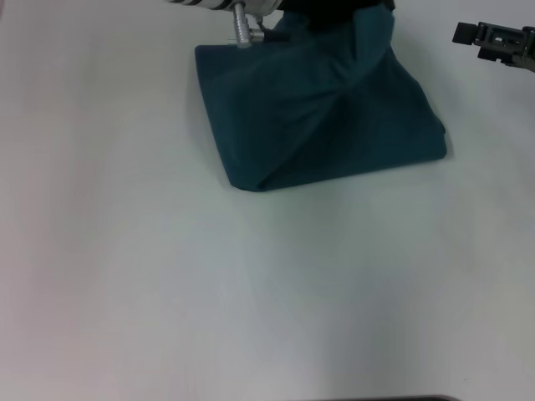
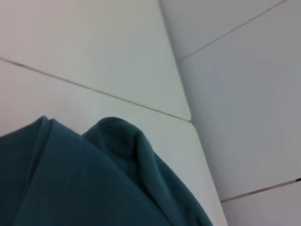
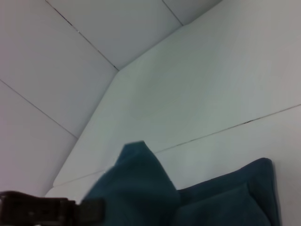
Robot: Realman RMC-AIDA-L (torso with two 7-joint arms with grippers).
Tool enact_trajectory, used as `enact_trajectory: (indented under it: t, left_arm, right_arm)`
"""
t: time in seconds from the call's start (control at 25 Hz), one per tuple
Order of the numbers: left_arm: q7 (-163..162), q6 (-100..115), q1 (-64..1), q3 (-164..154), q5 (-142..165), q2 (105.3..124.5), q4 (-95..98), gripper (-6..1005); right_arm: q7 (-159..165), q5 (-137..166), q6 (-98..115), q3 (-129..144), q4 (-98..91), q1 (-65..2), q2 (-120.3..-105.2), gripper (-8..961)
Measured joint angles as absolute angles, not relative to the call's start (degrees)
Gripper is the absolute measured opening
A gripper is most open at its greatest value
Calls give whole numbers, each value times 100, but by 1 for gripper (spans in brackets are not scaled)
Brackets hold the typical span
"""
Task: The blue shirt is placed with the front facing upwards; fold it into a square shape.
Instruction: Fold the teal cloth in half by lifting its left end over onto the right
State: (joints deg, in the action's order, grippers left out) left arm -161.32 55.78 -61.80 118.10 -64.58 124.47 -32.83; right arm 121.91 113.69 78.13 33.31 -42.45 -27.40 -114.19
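White table (image 1: pixel 167 292); blue shirt (image 1: pixel 318 117) folded roughly square, corners diagonal, far edge lifted; jaws' state unclear.

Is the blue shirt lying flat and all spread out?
No, the blue shirt is folded into a bunched, compact shape on the table.

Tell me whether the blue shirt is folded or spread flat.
Folded. The blue shirt is a compact, roughly four-sided bundle on the table, layers overlapping, no sleeves showing; its far edge is raised and bunched.

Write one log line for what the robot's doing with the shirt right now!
blue shirt: folded bundle on white table, far edge lifted | left gripper: at far edge of shirt | right gripper: off to the right, clear of shirt
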Motion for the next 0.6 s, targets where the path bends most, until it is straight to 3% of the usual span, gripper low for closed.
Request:
enact_trajectory:
  t: [0.6]
  left_arm:
    - [-16053,4971,-6182,11578,-6620,12446,-2911,25]
  right_arm:
    - [12191,11374,7810,3331,-4240,-2719,-11417,945]
